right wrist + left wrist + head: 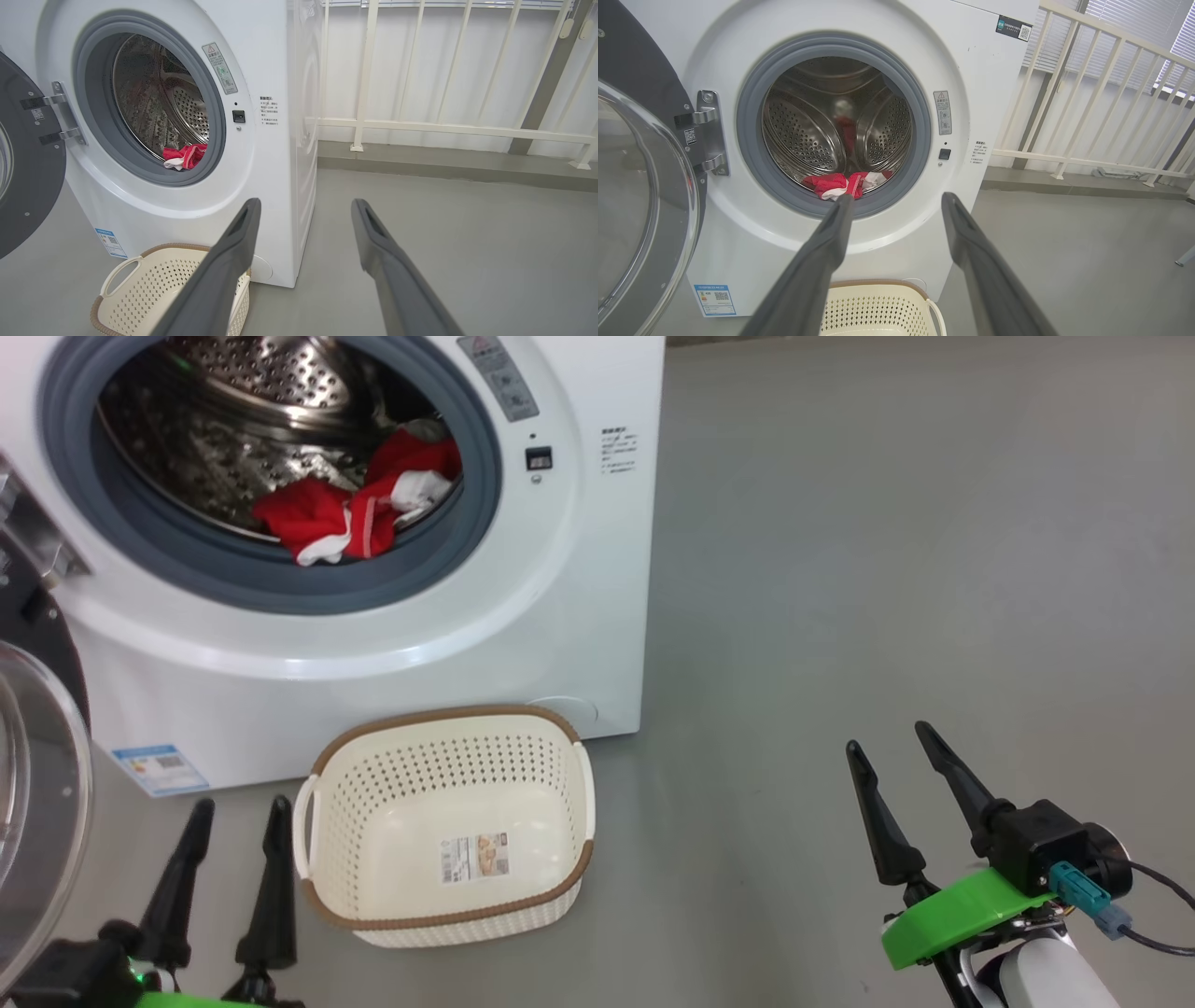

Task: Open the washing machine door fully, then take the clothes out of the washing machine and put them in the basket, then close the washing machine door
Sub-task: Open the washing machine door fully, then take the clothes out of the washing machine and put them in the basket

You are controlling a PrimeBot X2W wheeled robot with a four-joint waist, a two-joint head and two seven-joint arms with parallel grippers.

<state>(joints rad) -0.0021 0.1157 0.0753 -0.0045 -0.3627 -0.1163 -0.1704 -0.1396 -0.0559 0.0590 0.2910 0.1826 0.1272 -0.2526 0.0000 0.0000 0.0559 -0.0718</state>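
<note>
The white washing machine (579, 569) (985, 93) (275, 154) stands with its round black-rimmed door (37, 784) (640, 200) (23, 163) swung open to the left. Red clothes with white trim (359, 509) (847, 183) (184, 156) lie at the drum's front lip. The cream basket (448, 905) (878, 310) (163, 289) sits on the floor before the machine, holding nothing. My left gripper (238, 807) (896, 198) hangs open just left of the basket. My right gripper (892, 737) (303, 205) is open, well to the right over bare floor.
Grey floor (887, 541) spreads to the right of the machine. A white railing (1101, 93) (444, 126) and a low step run along the back wall beyond it. The open door stands close beside my left arm.
</note>
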